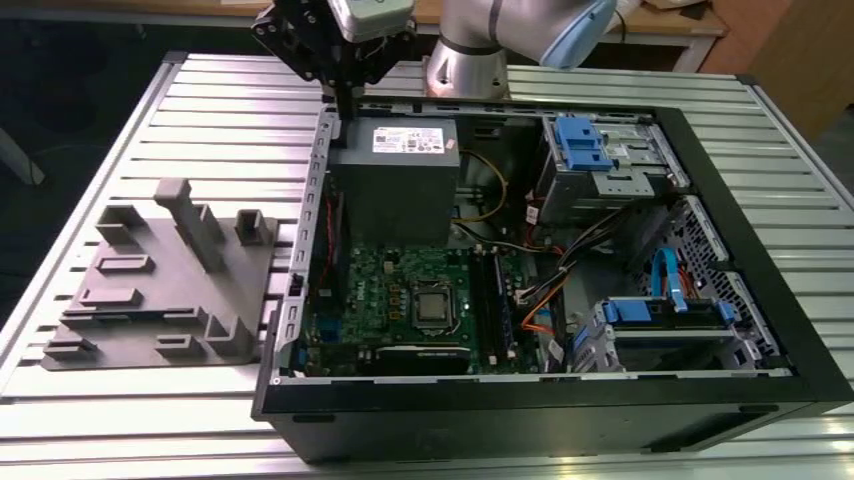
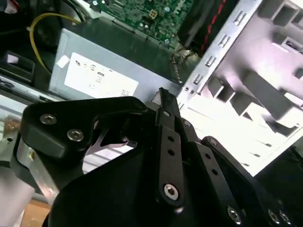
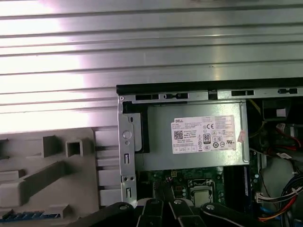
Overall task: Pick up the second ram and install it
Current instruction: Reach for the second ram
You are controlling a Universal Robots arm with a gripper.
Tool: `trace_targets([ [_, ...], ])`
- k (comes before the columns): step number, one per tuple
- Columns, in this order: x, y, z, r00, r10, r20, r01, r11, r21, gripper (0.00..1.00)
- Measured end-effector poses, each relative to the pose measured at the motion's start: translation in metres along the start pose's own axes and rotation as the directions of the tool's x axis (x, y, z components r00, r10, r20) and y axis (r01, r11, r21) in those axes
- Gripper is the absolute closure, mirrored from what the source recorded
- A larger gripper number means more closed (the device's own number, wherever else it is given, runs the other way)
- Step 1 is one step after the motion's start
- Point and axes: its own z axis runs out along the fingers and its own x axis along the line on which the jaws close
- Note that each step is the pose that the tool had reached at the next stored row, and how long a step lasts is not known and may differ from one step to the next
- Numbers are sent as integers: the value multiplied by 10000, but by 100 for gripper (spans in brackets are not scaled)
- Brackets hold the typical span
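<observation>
Blue and thin, the second ram lies, I judge, in a slot of the grey fixture block on the bench, beside the open computer case. My hand hangs over the case's corner by the power supply, closed and gripping nothing, well apart from the ram. Nothing is done yet. Both the pick-up and the seating on the motherboard remain.

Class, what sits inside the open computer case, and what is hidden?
A grey power supply, green motherboard, cables and blue-latched drive bays. The power supply covers whatever lies beneath it.
</observation>
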Motion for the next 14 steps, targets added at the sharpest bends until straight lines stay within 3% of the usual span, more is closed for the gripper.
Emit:
trace_targets([
  [14, 383, -29, -7, 10000, 1, 2, -1, 10000, -2, 93],
])
